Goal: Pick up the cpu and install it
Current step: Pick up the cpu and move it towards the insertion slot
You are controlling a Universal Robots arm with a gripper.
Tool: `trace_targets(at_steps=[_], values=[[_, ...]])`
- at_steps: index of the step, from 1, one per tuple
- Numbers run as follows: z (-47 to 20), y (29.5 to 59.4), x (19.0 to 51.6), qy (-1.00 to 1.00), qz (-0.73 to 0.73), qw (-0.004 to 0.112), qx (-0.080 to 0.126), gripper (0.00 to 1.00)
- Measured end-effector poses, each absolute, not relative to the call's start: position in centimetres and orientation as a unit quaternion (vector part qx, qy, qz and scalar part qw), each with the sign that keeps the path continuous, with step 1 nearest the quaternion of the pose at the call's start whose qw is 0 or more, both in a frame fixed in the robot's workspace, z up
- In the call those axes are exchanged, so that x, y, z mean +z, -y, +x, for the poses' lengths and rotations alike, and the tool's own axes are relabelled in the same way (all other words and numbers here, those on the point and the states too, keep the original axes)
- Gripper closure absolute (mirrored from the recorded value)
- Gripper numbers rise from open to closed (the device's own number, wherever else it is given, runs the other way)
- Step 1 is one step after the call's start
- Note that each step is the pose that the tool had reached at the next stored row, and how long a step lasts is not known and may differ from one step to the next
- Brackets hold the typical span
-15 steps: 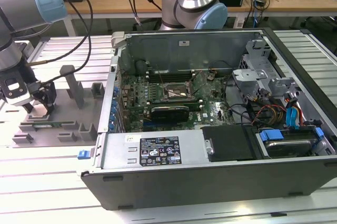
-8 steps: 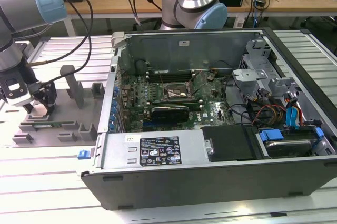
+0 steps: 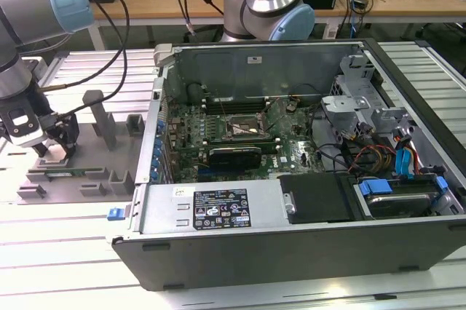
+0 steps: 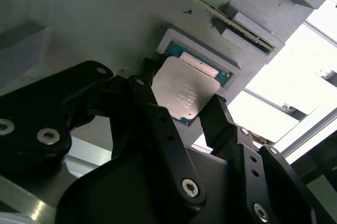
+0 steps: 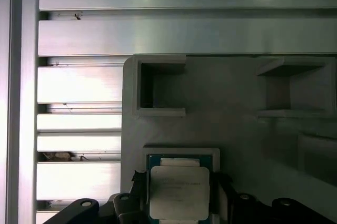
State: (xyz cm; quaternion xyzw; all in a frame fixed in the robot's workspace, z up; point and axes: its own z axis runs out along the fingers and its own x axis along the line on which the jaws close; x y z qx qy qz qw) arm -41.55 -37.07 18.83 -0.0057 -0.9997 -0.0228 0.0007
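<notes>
Slatted metal desk [image 3: 73,252], grey parts tray [image 3: 109,159] at the exterior view's left, gripper [image 3: 57,148] low over it.
The cpu [image 5: 179,192] lies flat in its tray recess, straddled by the gripper for an edge grasp; whether it is clamped cannot be told. An open computer case [image 3: 255,70] stands right beside the tray, mid-frame.

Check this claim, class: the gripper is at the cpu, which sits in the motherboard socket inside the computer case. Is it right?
Not quite. The gripper is at the cpu, but the cpu sits in a recess of the grey fixture outside the computer case, as both wrist views show.
</notes>
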Motion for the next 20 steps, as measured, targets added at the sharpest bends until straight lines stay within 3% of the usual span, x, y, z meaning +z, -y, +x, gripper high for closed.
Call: trace_targets(at_steps=[9, 11, 20], values=[[-41.64, 37.07, 18.82, 1.000, -0.006, 0.001, -0.023, 0.38], [-41.65, 37.07, 18.83, 1.000, -0.006, 0.001, -0.023, 0.45], [-41.66, 37.07, 18.95, 1.000, -0.006, 0.001, -0.023, 0.45]])
